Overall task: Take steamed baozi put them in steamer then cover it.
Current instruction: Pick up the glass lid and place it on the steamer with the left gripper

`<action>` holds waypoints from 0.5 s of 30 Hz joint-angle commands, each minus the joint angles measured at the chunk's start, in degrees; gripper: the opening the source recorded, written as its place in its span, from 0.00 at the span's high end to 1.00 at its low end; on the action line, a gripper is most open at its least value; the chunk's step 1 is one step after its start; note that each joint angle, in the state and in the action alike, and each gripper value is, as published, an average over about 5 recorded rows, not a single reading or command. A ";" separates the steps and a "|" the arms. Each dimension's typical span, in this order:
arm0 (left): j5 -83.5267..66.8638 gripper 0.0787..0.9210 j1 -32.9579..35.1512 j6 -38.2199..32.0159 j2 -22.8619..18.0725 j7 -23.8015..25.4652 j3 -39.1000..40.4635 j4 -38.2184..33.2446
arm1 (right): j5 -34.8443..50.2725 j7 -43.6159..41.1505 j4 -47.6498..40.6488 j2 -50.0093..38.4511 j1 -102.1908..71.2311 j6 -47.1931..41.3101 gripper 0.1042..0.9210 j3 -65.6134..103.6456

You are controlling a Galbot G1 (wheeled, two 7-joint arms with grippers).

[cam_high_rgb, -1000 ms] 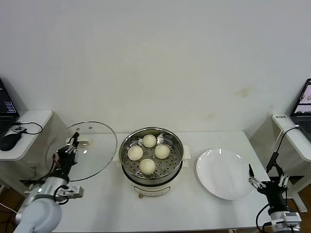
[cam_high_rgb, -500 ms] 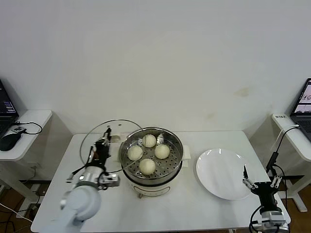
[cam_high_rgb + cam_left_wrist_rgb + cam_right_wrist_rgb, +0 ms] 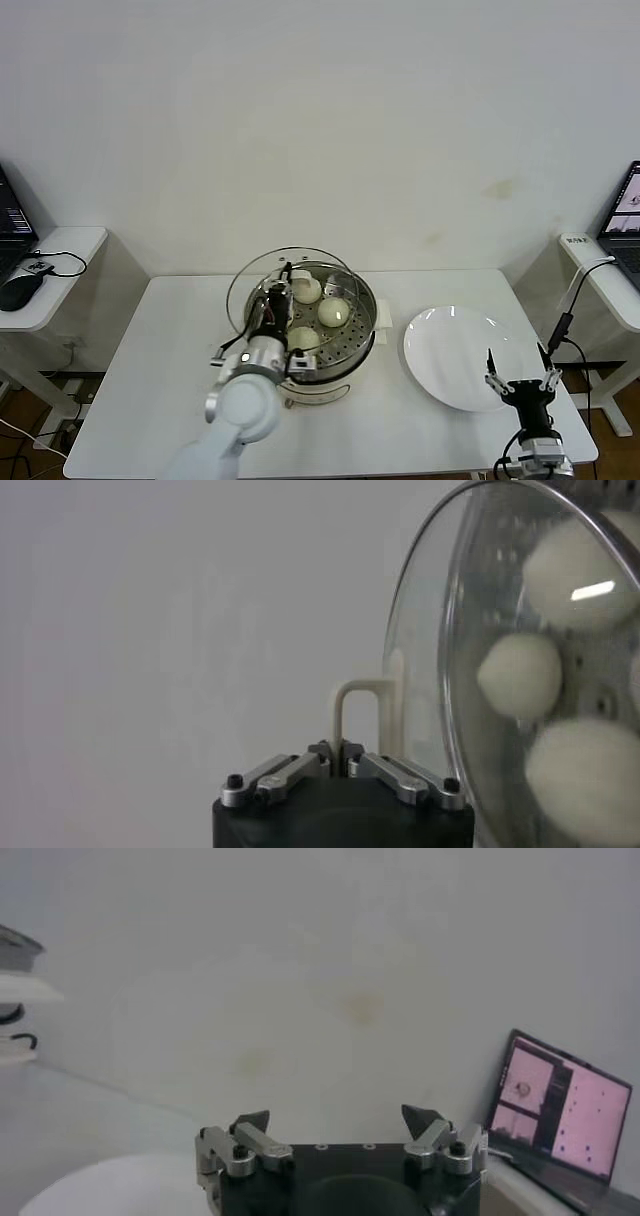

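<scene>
Baozi [image 3: 335, 311] loading looks complete: the steamed buns sit on the perforated tray inside the steamer [image 3: 362, 338], which stands near the middle of the table [image 3: 150, 380]. Three buns show plainly in the head view; a fourth is judged to be hidden behind the left arm and cannot be confirmed. The white plate [image 3: 455, 357], to the right of the steamer and apart from it, carries nothing, which fits the transfer step being finished. Remaining step is the covering. The left claw [image 3: 277, 300] is fully closed on the white handle of the cover [image 3: 243, 285], and the left wrist view shows that handle [image 3: 358, 715] pinched between the closed tips, with the glass edge-on and buns visible through it. The cover is held tilted over the steamer's left side, overlapping the rim but not seated; its metal rim stands off to the left of the pot and above it. Judgement: the lid needs shifting toward the right to centre it, levelling, and lowering until its rim meets the pot all round, then release. The right claw [image 3: 520, 386] is idle at the near right edge of the table, just beside the plate, jaws spread wide and holding nothing. A laptop [image 3: 560, 1113] stands on the side desk to the right.
</scene>
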 commanded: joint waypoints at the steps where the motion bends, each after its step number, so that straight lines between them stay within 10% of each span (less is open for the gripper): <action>1: 5.97 0.94 -1.31 0.45 -5.28 1.91 3.47 2.62 | -1.62 0.17 -0.72 0.69 0.45 0.14 0.12 -0.60; 15: 8.02 0.94 2.91 -0.77 -5.51 1.63 1.84 2.39 | -1.57 0.18 -0.78 0.60 -0.38 0.50 0.12 -1.17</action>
